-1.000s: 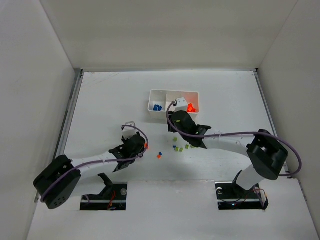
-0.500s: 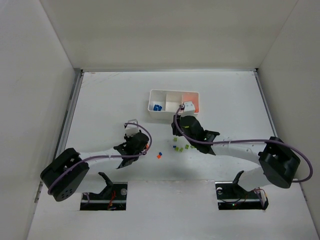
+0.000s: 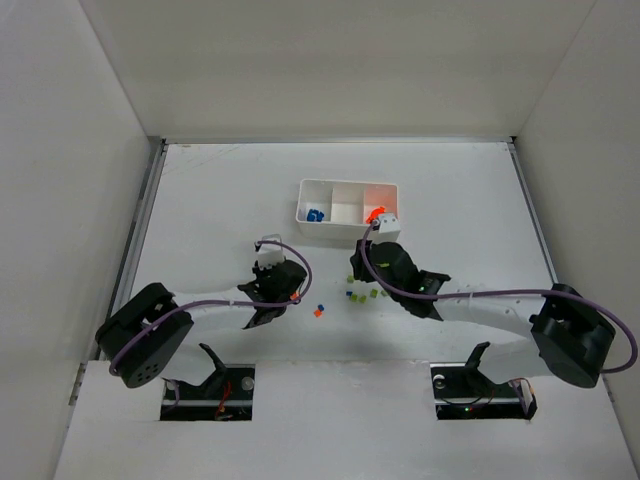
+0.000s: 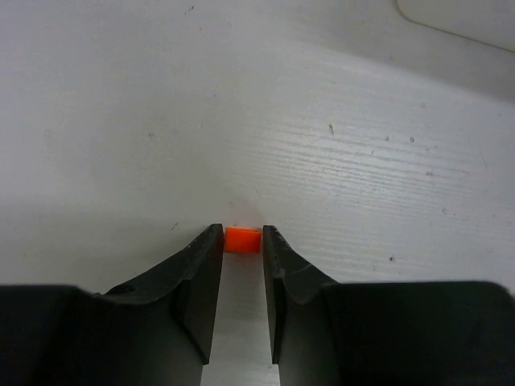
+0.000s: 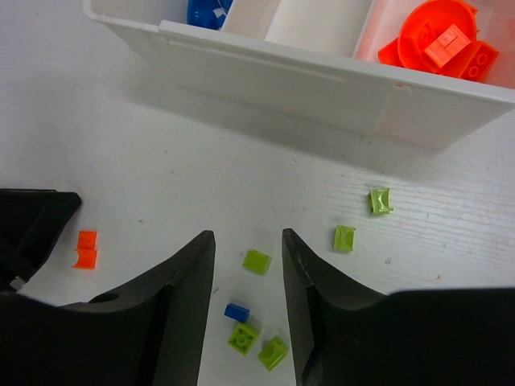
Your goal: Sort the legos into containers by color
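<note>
You are looking at a white counter (image 3: 200, 200) with a faint grain and a few dark specks. It is carrying a white tray (image 3: 347, 182) toward its far side. Nearer you, loose pieces are lying straight on the surface. Yellow-green bricks (image 5: 257, 260) are lying scattered, with a blue brick (image 5: 236, 312) sitting among them and an orange brick (image 5: 86, 248) lying apart to their left. Further left, an orange-red brick (image 4: 242, 240) is showing low over the surface, and you cannot tell whether it is resting there.

An orange-red lego (image 4: 242, 240); a blue lego (image 5: 236, 311); yellow-green legos (image 5: 257, 260); a white tray (image 5: 322, 76).
</note>
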Available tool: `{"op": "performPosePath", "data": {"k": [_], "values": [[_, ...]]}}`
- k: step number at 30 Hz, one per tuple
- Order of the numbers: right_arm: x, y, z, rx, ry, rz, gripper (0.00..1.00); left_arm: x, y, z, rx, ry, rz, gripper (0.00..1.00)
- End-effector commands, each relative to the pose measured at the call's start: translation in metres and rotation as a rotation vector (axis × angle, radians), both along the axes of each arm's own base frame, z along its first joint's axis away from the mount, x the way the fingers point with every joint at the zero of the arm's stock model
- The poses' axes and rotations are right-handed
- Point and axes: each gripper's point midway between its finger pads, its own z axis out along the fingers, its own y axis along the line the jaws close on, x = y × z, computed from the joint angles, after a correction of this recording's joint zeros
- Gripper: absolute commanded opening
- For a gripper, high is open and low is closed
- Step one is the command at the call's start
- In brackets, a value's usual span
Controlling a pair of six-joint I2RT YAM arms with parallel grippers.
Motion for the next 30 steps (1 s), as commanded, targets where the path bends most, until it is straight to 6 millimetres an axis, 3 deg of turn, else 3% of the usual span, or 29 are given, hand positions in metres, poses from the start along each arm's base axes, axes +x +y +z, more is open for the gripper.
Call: {"op": "performPosePath", "data": {"k": [1,6,10,15,19,22,30], "values": [[-0.002,0.004,0.025,0.095,-0.056,0.004,0.45,0.009,-0.002,0.009,0.030,-0.024,0.008,0.22],[-0.021,-0.005,0.022,0.120,-0.035,0.023,0.45,0.014,-0.008,0.022,0.013,-0.048,0.003,0.13],[-0.051,0.003,0.001,0.132,0.034,0.084,0.46,0.022,-0.029,0.055,-0.057,-0.102,-0.037,0.12],[-0.088,0.008,-0.022,0.140,0.114,0.102,0.46,0.048,-0.084,0.120,-0.244,-0.166,-0.140,0.12],[-0.105,0.001,-0.033,0.177,0.169,0.087,0.44,0.072,-0.141,0.154,-0.355,-0.204,-0.251,0.13],[-0.112,-0.004,-0.036,0.200,0.187,0.057,0.44,0.091,-0.178,0.160,-0.392,-0.199,-0.310,0.13],[-0.114,-0.012,-0.038,0.192,0.183,0.037,0.45,0.140,-0.250,0.140,-0.404,-0.158,-0.388,0.16]]}}
